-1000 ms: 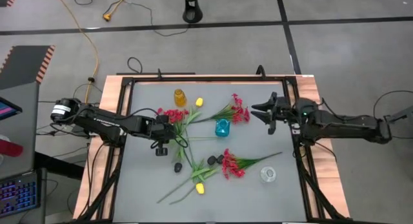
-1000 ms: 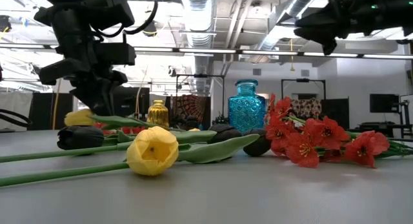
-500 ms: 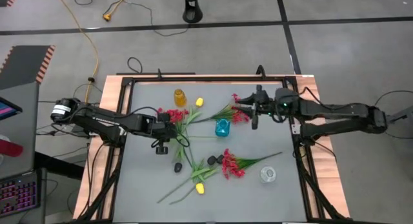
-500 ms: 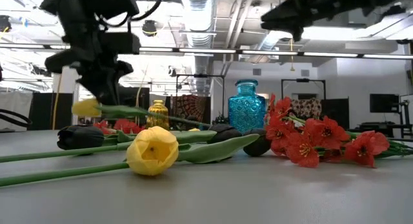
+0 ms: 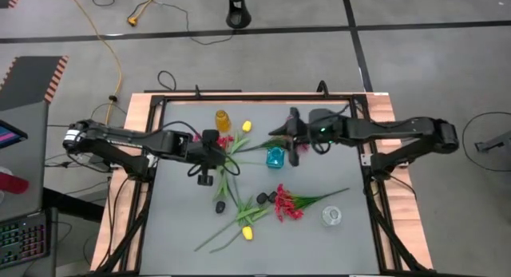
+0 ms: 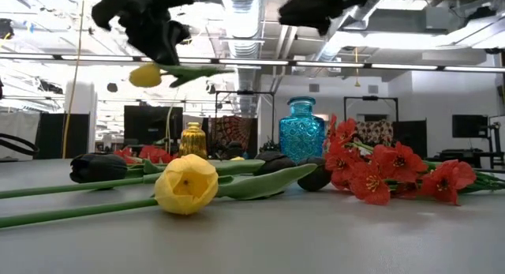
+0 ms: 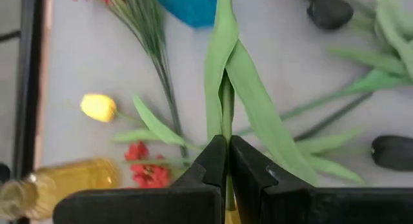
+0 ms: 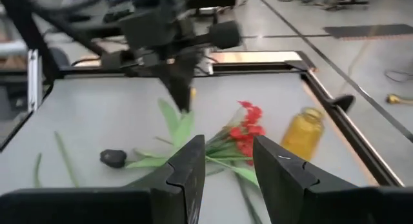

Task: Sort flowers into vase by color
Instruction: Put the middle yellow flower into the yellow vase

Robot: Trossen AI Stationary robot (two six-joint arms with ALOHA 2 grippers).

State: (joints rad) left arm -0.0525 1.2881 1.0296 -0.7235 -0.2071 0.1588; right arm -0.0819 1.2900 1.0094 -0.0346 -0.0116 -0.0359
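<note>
My left gripper (image 5: 214, 151) (image 6: 162, 43) is shut on a yellow tulip (image 6: 146, 74) and hangs high over the table's left half. My right gripper (image 5: 293, 144) (image 8: 226, 167) is open in the air, above the teal vase (image 5: 275, 157) and a red spray (image 5: 297, 140). An amber vase (image 5: 223, 120) stands near the far edge with a second yellow tulip (image 5: 246, 126) lying beside it. On the near half lie black tulips (image 5: 219, 206), another yellow tulip (image 5: 247, 231) and a red spray (image 5: 287, 203). A clear vase (image 5: 332, 216) stands near right. My left gripper pinches the yellow tulip's green stem (image 7: 226, 124) between its two shut fingers, just behind the bloom. The stem and its long leaves (image 7: 248, 88) run on forward past the fingertips. The tulip is lifted clear of the table, its bloom hanging just below the fingers (image 6: 158, 37).
A black frame rail (image 5: 255, 101) runs around the grey table top. Stems and leaves cross one another in the middle near the left gripper. Bare grey surface lies along the left side (image 5: 176, 221) and the near right corner.
My left gripper has risen, and the yellow tulip it holds has come off the table and now hangs clear in the air. My right gripper has travelled toward the table's left, from the right rail to above the teal vase and the red spray.
</note>
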